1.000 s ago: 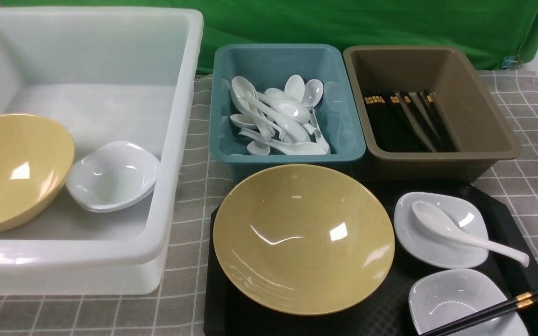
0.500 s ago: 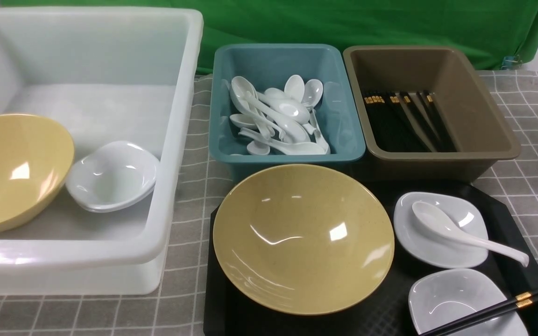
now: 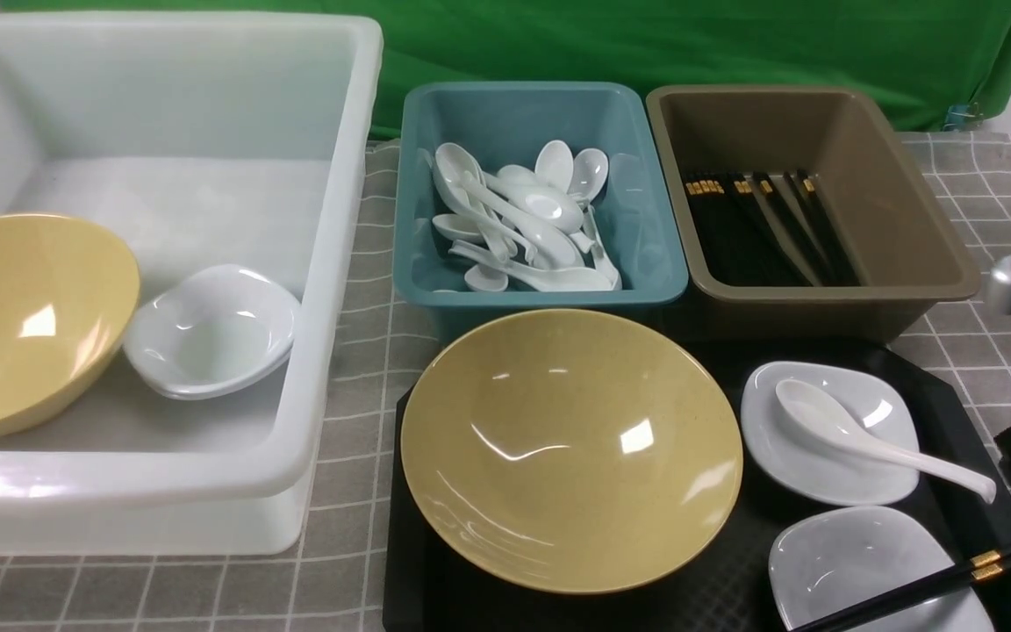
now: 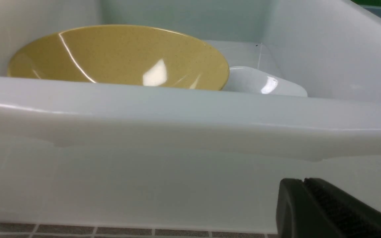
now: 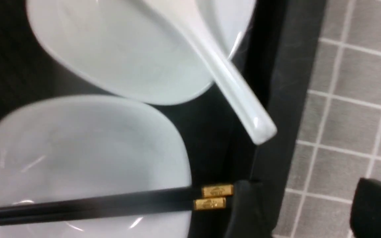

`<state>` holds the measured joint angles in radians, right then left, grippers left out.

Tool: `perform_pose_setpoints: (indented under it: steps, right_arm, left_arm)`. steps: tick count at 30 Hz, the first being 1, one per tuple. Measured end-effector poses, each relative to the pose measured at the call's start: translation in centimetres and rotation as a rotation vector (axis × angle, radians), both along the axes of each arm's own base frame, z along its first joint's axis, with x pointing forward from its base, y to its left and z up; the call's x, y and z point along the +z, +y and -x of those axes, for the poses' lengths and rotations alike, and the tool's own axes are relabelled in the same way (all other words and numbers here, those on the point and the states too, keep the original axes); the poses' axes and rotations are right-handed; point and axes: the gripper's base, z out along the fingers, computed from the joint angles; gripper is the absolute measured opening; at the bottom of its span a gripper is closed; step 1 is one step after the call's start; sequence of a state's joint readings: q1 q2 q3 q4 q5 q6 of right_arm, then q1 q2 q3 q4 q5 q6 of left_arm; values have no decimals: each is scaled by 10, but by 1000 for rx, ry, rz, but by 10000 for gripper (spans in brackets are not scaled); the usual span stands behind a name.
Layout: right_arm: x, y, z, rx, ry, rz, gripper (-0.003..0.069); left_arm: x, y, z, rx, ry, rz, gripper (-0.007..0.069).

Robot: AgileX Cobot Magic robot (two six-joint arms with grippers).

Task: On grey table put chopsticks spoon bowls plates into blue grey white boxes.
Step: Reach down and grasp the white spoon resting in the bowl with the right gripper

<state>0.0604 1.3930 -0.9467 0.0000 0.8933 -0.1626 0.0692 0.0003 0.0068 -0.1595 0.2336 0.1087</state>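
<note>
Right at the near edge of the black tray (image 3: 418, 597), you've got the pair of chopsticks (image 3: 918, 590) lying across the near plate (image 3: 856, 562). Their gold-banded ends point to your right and poke out past the plate's rim. Your right gripper (image 5: 309, 211) is spread apart and holding nothing. One finger sits just beside those gold ends over the tray's rim and the other hangs over the grey table (image 3: 356, 369), so the sticks aren't between the fingers. Can't tell from the wrist view whether that inner finger actually touches them. A bit further back, the spoon (image 3: 856, 434) rests with its scoop in the second plate (image 3: 786, 456), handle sticking out toward the gripper's side. Next to those, the big yellow bowl (image 3: 571, 448) fills the tray's left half. Off on your left, the white box (image 3: 119, 478) holds a tilted bowl (image 3: 23, 325) with a white dish (image 3: 211, 329) right beside it. Your left gripper (image 4: 329, 208) sits low, just outside that box's near wall, closed up, with both fingers showing. Farthest back, the blue box (image 3: 646, 228) has a pile of spoons (image 3: 523, 228), and the grey box (image 3: 909, 219) has more chopsticks (image 3: 760, 228) lined up inside.
</note>
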Motion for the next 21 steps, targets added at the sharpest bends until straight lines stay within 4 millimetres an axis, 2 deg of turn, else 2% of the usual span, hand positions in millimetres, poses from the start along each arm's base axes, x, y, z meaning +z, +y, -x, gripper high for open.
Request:
perform_pose_setpoints:
  steps: [3,6,10,14,21]
  right_arm:
    - [-17,1,-14,29,107,14,425]
    - [-26,5,-24,60,176,28,428]
    - [-31,23,-36,173,197,55,428]
    - [-34,37,-42,275,178,112,428]
    - [-49,36,-48,327,221,186,428]
  left_arm:
    - [0,0,0,0,0,1,18]
    - [0,0,0,0,0,1,18]
    - [0,0,0,0,0,1,18]
    - [0,0,0,0,0,1,18]
    - [0,0,0,0,0,1,18]
